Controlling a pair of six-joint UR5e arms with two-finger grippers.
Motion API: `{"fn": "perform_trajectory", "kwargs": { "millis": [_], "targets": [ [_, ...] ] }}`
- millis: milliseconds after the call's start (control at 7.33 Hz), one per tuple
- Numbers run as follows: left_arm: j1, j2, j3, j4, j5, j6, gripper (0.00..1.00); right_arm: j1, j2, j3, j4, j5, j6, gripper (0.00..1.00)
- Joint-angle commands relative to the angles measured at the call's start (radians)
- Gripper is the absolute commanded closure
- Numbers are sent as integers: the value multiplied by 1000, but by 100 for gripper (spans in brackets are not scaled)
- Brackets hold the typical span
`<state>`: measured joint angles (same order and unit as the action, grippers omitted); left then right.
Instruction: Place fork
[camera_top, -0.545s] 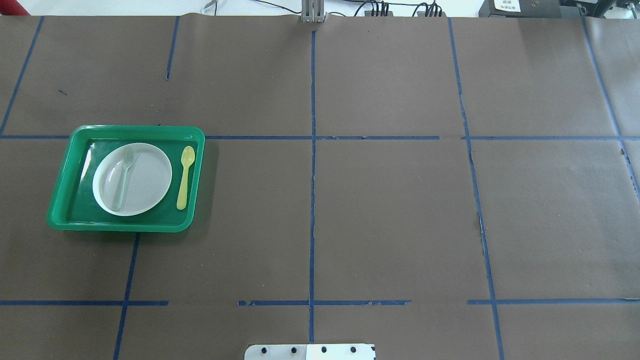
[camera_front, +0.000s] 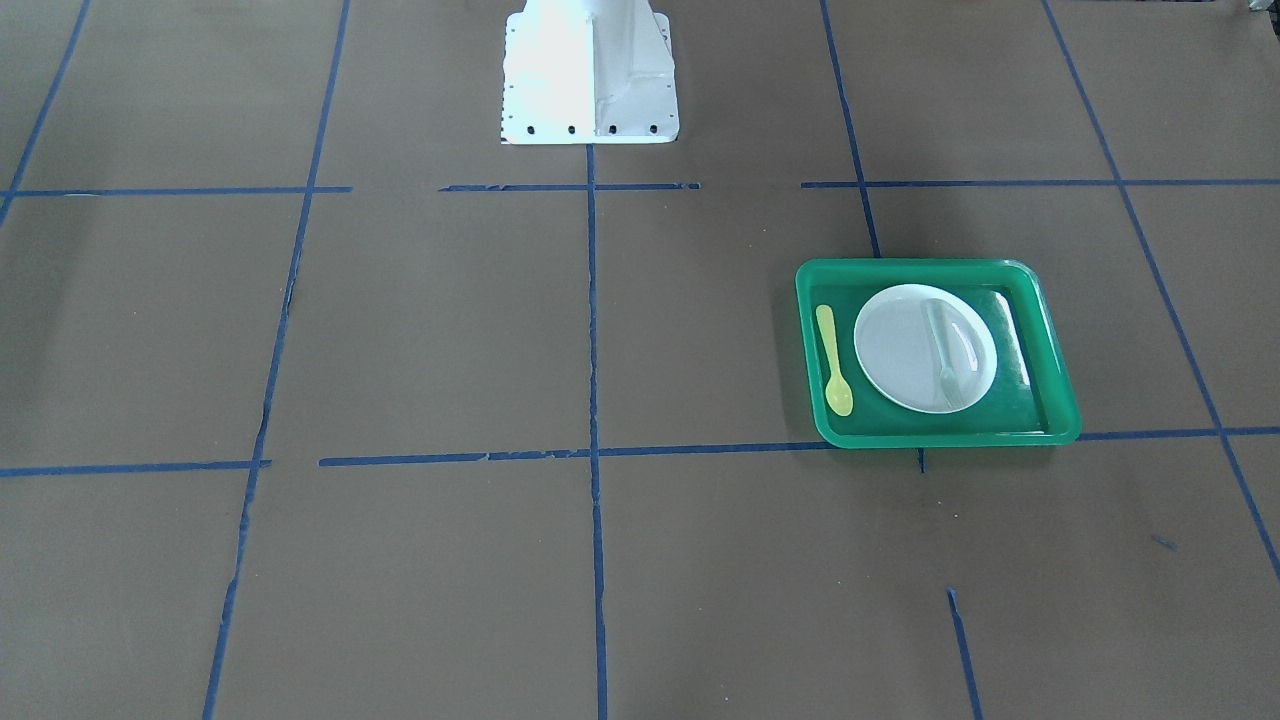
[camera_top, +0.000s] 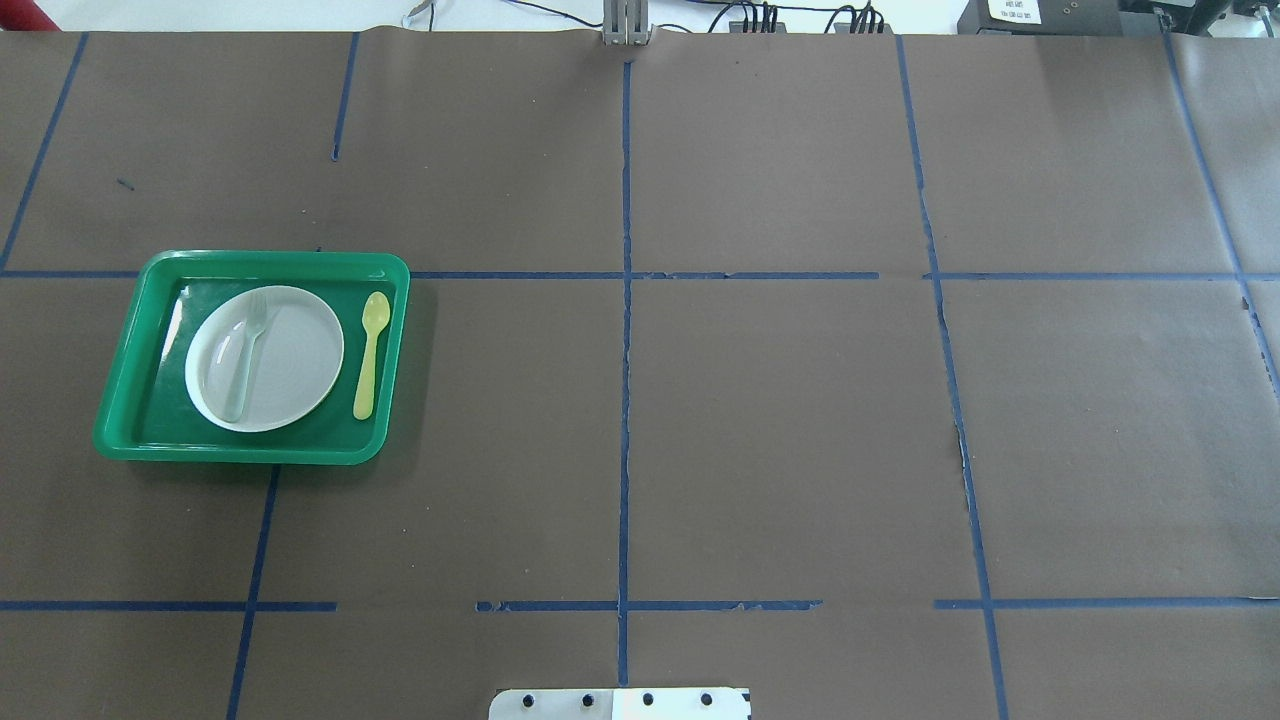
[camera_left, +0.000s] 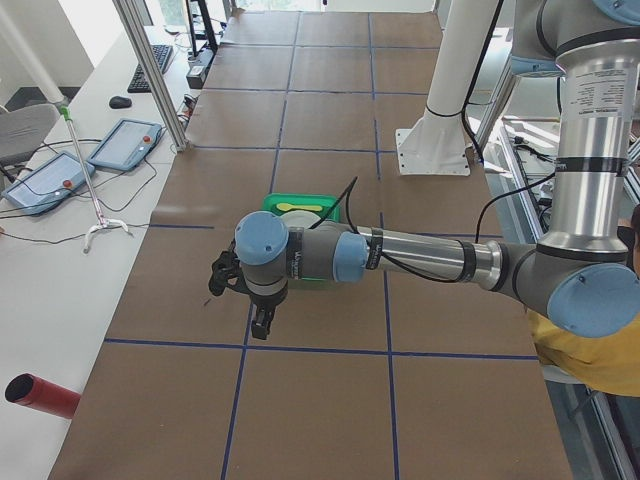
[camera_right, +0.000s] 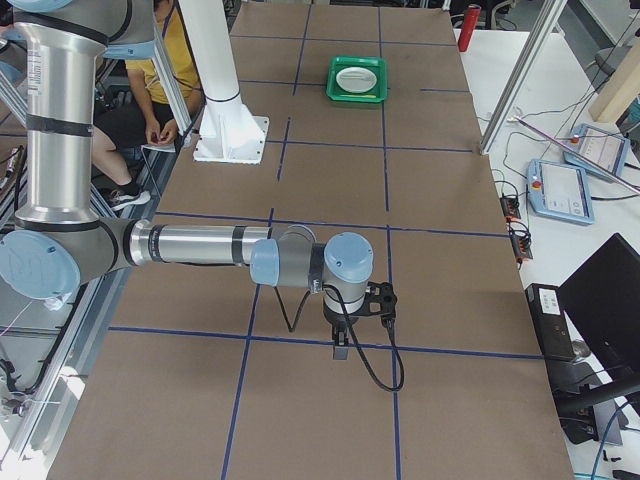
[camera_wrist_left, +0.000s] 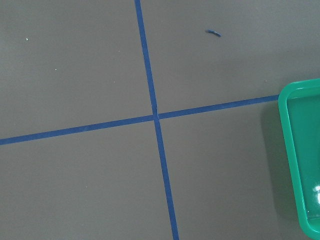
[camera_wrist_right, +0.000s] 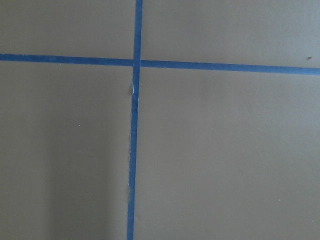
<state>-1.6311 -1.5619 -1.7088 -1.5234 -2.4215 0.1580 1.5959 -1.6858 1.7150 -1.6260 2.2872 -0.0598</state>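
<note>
The pale translucent fork lies on the left part of a white plate inside a green tray, tines toward the table's far side. It also shows in the front-facing view. My left gripper shows only in the left side view, hanging above the table on the near side of the tray. My right gripper shows only in the right side view, far from the tray. I cannot tell whether either is open or shut.
A yellow spoon lies in the tray to the right of the plate. The tray's rim shows at the right edge of the left wrist view. The robot base stands at the table's middle edge. Blue tape lines cross the brown table.
</note>
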Motion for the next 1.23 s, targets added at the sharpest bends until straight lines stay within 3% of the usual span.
{"fn": "perform_trajectory", "kwargs": {
  "millis": [0, 273, 409, 818, 1091],
  "targets": [
    [1, 20, 15, -91, -11, 5, 0, -1, -2, 0, 0, 0, 0, 0],
    [34, 36, -21, -145, -13, -59, 0, -1, -2, 0, 0, 0, 0, 0],
    [74, 33, -31, -200, -14, -187, 0, -1, -2, 0, 0, 0, 0, 0],
    [337, 28, -89, -456, 10, -637, 0, -1, -2, 0, 0, 0, 0, 0],
    [544, -41, -121, -462, 198, -809, 2, -1, -2, 0, 0, 0, -2, 0]
  ]
}}
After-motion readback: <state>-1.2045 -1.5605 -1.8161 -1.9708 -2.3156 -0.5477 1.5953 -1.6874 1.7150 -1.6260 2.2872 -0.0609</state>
